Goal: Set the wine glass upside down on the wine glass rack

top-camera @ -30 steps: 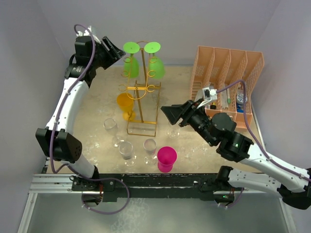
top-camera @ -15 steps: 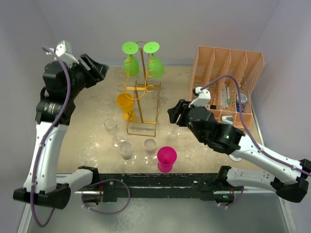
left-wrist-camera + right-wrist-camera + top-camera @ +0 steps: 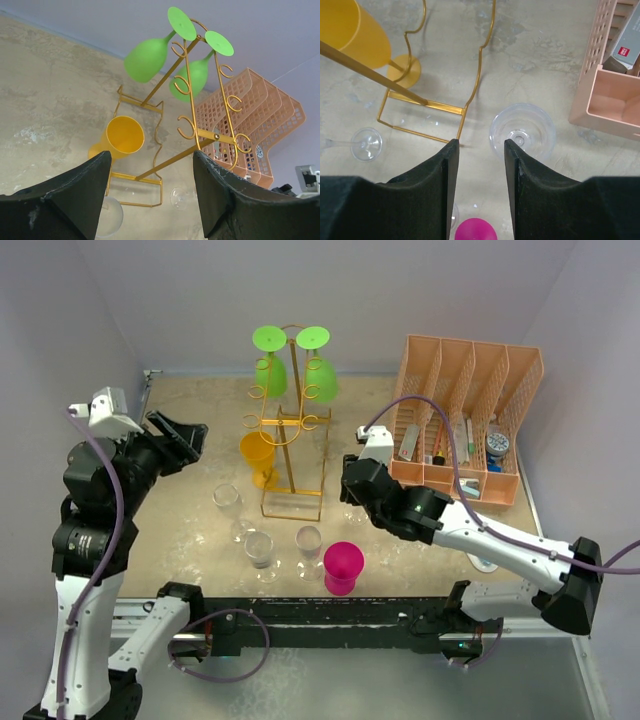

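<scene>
The wine glass rack (image 3: pixel 292 430), a tall gold wire stand, has two green glasses (image 3: pixel 268 375) hanging upside down from its top hooks. A clear wine glass (image 3: pixel 357 512) stands upright on the table just right of the rack's base. My right gripper (image 3: pixel 350 485) hovers open directly above it. In the right wrist view the glass bowl (image 3: pixel 522 132) lies just past the right fingertip, and nothing is between the jaws (image 3: pixel 480 142). My left gripper (image 3: pixel 185 435) is open and empty, raised well left of the rack (image 3: pixel 215 135).
A yellow glass (image 3: pixel 257 452) stands at the rack's left foot. Three more clear glasses (image 3: pixel 259 545) and a pink glass (image 3: pixel 343 562) stand in front of the rack. A peach mesh organizer (image 3: pixel 465 410) with small items sits at the back right.
My left arm has pulled back from the rack's top, toward the left and nearer. My right gripper has come down over the clear glass and its jaws have narrowed.
</scene>
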